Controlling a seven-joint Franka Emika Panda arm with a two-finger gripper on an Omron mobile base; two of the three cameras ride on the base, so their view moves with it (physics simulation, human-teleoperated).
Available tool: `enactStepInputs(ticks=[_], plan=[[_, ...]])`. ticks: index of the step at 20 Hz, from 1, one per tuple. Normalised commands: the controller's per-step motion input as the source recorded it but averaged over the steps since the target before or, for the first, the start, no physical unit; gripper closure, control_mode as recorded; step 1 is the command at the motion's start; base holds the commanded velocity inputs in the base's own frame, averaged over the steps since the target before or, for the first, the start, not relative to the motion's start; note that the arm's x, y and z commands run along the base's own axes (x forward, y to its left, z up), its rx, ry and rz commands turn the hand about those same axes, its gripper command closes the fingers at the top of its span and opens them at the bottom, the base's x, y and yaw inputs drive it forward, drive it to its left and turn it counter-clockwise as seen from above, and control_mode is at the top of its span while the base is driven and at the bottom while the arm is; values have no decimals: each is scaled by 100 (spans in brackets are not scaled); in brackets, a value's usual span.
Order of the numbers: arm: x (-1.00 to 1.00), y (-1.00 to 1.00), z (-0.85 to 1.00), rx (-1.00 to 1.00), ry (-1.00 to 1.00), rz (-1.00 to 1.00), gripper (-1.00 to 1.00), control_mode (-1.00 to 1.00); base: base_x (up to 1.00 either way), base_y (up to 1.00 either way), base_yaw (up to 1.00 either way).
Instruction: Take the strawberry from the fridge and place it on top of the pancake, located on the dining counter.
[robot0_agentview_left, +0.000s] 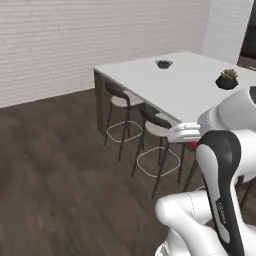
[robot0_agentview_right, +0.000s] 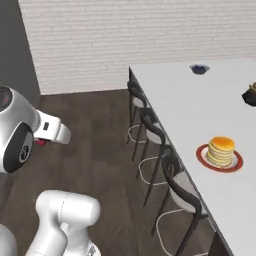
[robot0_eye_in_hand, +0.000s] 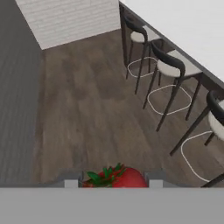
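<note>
In the hand view the red strawberry (robot0_eye_in_hand: 117, 178) with green leaves sits between the two fingertips of my gripper (robot0_eye_in_hand: 111, 181), which is shut on it. A sliver of that red shows under the white hand (robot0_agentview_left: 191, 145) and again from the right base (robot0_agentview_right: 41, 142). I hold it above the wooden floor, short of the white dining counter (robot0_agentview_right: 190, 110). The pancake (robot0_agentview_right: 221, 150), a golden stack, stands on a round red-orange plate (robot0_agentview_right: 236, 164) on the counter's near part, well to the right of my hand. The fridge is out of view.
Dark-backed stools (robot0_agentview_right: 150, 131) (robot0_eye_in_hand: 173, 61) line the counter's side facing me. On the counter's far part sit a small dark bowl (robot0_agentview_right: 199, 69) and a potted plant (robot0_agentview_left: 227, 80). A white brick wall (robot0_agentview_right: 125, 40) closes the back; brown floor (robot0_eye_in_hand: 87, 113) lies open below my hand.
</note>
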Motion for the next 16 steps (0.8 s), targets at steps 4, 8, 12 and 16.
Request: enactStepInputs(ticks=[4, 8, 12, 16], plan=[[0, 0, 0, 0, 0, 0, 100, 100, 62, 0, -83], [0, 0, 0, 0, 0, 0, 100, 100, 53, 0, -85], [0, 0, 0, 0, 0, 0, 100, 100, 63, 1, -83], [0, 0, 0, 0, 0, 0, 100, 100, 64, 8, -84]])
